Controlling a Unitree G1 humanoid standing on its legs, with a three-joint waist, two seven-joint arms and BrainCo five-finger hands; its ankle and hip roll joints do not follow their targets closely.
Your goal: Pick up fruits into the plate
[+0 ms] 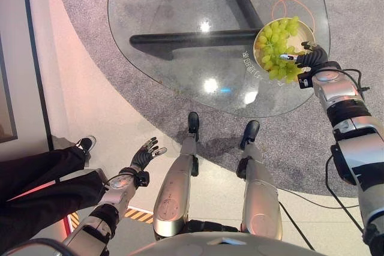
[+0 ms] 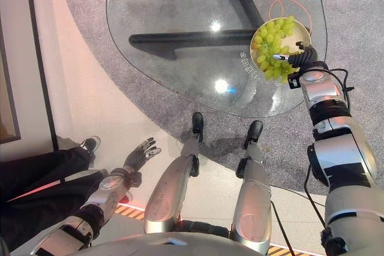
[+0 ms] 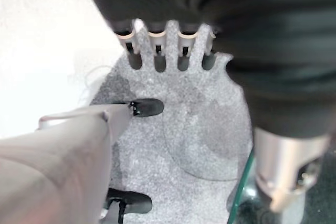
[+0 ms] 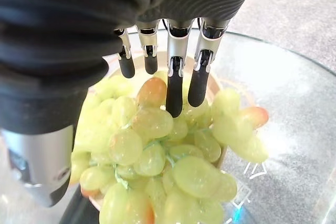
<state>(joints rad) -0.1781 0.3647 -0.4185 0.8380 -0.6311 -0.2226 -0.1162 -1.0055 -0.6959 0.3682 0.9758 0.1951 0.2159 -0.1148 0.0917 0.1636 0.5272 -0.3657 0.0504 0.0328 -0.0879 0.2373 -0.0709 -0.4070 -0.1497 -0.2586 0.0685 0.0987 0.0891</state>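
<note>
Yellow-green grapes [image 1: 279, 49] fill a cream plate [image 1: 305, 30] on clear glass table [image 1: 180, 4].

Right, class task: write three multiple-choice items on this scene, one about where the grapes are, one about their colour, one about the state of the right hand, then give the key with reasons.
1. Where do the grapes lie?
A. On the carpet
B. On the plate on the glass table
C. In the left hand

2. What colour are most of the grapes?
A. Dark purple
B. Black
C. Yellow-green

3. How is the right hand held?
A. Fingers straight, over the bunch
B. Curled into an empty fist
C. Hanging beside the leg

Key: 1 B, the bunch fills the plate near the table's edge on the robot's right. 2 C, nearly all are yellow-green, a few blushed reddish. 3 A, the right wrist view shows the fingers extended above the grapes, not wrapped round them. The left hand is low, off the table.
</note>
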